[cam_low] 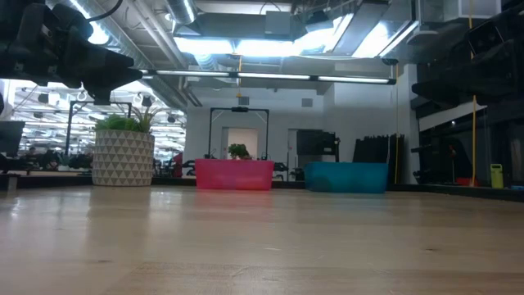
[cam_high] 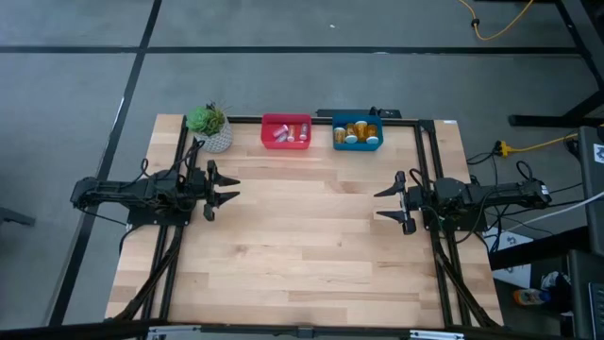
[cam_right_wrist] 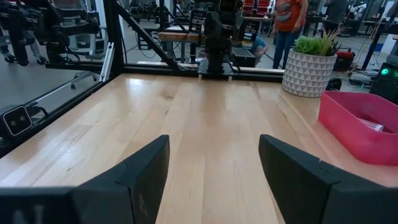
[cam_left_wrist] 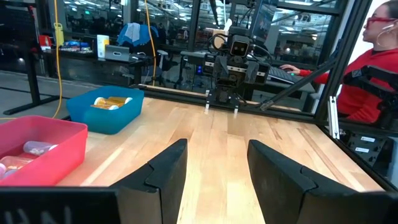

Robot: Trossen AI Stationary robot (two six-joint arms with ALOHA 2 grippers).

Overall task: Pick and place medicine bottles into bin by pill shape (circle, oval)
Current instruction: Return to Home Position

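Orange medicine bottles [cam_high: 359, 130] lie in the blue bin [cam_high: 358, 146] and pastel vials [cam_high: 283, 134] in the red bin [cam_high: 286, 145], at the desk's [cam_high: 302, 255] far edge. Left end effector [cam_high: 231, 188] and right end effector [cam_high: 378, 204] are partly open, empty, well apart from both bins. Pill shapes cannot be made out.

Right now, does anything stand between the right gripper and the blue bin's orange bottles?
Nothing visible: only bare table between the right gripper and the blue bin holding the orange bottles. The left gripper waits opposite.
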